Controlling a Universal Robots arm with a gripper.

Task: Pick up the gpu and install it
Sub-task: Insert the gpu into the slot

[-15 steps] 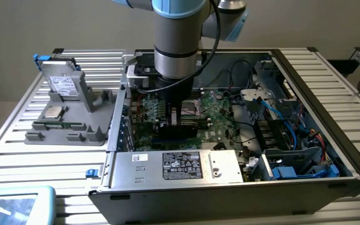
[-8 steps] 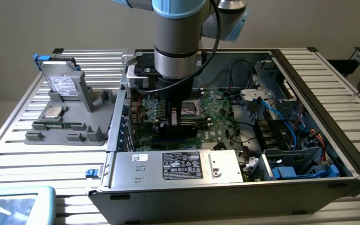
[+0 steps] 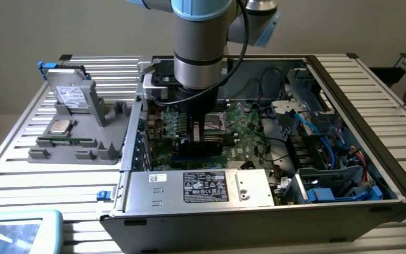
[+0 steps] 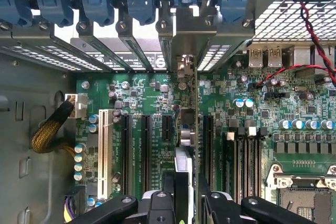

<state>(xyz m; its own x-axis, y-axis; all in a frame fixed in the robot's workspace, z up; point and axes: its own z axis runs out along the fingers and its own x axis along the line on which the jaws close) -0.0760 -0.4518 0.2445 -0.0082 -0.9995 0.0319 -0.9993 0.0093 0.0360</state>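
gpu (image 4: pixel 188 129) — edge-on, upright over motherboard (image 4: pixel 142 93)

The arm (image 3: pixel 199 47) enters at top centre of the exterior frame; its last link is vertical and points straight down. Housing is grey, with light-blue joint caps at the upper edge. The gripper (image 3: pixel 201 133) sits just above frame centre, pointing down. In the wrist view, black fingers (image 4: pixel 212 207) are closed from both sides on the gpu (image 4: pixel 187 129), which is held edge-on between them. Jaws are partly closed, gripping.
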